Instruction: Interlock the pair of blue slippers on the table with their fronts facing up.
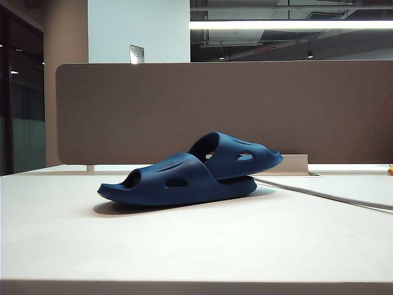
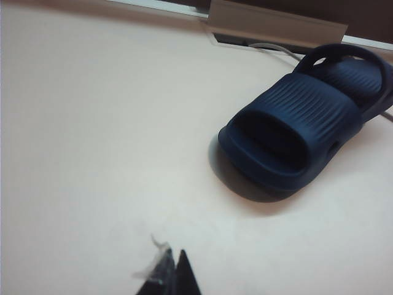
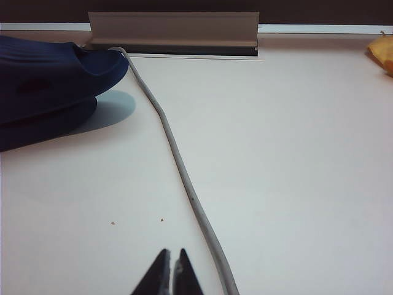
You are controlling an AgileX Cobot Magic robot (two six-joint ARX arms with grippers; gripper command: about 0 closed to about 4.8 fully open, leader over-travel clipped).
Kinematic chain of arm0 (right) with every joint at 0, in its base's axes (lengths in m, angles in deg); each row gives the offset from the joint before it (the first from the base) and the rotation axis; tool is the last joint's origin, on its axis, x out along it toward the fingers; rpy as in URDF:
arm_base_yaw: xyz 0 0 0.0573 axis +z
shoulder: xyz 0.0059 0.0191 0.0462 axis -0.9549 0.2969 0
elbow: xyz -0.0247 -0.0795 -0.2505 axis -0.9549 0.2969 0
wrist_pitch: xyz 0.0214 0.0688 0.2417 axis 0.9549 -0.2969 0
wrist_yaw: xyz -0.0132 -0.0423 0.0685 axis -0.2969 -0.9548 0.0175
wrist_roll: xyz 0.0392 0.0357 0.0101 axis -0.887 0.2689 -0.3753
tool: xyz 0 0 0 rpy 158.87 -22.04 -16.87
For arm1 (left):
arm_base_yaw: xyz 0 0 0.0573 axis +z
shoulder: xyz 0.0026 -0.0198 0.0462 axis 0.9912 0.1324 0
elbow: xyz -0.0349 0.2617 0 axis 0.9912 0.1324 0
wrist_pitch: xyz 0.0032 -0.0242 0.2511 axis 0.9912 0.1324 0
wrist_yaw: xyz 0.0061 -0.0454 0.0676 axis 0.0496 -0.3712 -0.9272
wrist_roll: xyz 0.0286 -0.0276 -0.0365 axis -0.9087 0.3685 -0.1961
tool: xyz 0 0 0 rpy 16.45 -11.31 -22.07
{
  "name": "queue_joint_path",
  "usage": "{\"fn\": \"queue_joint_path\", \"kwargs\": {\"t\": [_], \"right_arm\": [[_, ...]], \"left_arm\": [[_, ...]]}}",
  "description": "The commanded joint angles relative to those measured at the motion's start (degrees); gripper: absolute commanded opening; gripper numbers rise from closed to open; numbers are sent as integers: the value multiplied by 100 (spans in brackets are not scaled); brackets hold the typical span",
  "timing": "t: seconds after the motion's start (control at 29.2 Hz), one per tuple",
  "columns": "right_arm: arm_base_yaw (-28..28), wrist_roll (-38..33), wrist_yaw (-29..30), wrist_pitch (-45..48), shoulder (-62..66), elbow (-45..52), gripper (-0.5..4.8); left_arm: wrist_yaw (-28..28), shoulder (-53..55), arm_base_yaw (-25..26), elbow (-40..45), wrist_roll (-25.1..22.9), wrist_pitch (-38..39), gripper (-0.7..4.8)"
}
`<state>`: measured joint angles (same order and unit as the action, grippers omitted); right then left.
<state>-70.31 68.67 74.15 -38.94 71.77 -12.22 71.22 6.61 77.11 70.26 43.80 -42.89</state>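
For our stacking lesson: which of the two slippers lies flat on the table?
The front slipper lies flat; the rear slipper rests tilted on its heel end. Both grippers are clear.

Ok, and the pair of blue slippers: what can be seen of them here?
The pair of blue slippers is dark navy, matte and foam-like, with thick soles, open toes and wide ribbed straps pierced by oval side holes. One lies flat on the table, strap up; the other's heel is tucked under that strap, its front raised behind. Both grippers, left and right, are shut and clear of them.
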Motion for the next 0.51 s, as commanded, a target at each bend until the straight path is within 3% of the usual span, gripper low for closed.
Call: {"fn": "queue_joint_path", "kwargs": {"t": [0.03, 0.51], "right_arm": [[4, -22, -9, 83, 2, 4, 21], [2, -22, -9, 83, 2, 4, 22]], "left_arm": [[-11, -55, -2, -11, -44, -33, -5], [-11, -498, 2, -11, -44, -28, -5]]}}
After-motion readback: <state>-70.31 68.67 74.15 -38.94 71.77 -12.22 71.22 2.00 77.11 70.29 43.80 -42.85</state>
